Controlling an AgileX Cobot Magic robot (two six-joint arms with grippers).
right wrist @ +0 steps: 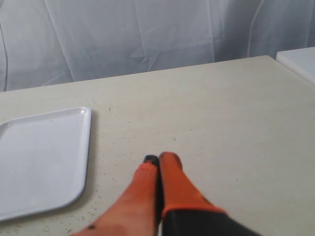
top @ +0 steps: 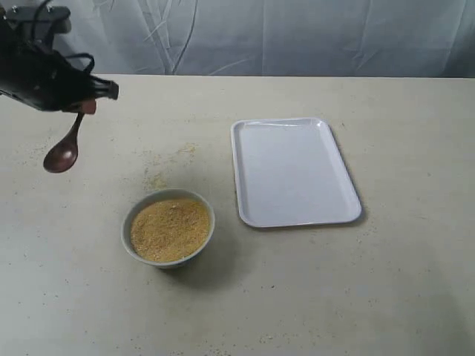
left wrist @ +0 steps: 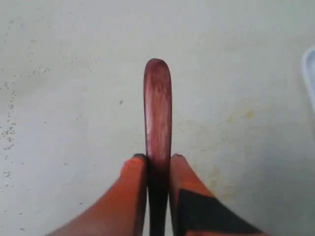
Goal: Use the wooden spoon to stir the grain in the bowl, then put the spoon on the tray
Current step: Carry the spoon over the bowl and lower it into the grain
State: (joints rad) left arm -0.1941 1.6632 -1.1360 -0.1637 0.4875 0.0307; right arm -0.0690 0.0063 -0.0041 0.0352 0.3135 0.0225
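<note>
My left gripper hangs above the table's far left, shut on the handle of the dark reddish wooden spoon, whose scoop dangles down and to the left. In the left wrist view the spoon sticks out between the orange fingers, edge-on. The cream bowl of golden grain stands lower and to the right of the spoon, apart from it. The white tray lies empty to the right of the bowl. My right gripper is shut on nothing above bare table beside the tray; the exterior view does not show it.
Spilled grain specks dust the table behind the bowl. A grey curtain closes the far edge of the table. A white slab shows at the table's edge in the right wrist view.
</note>
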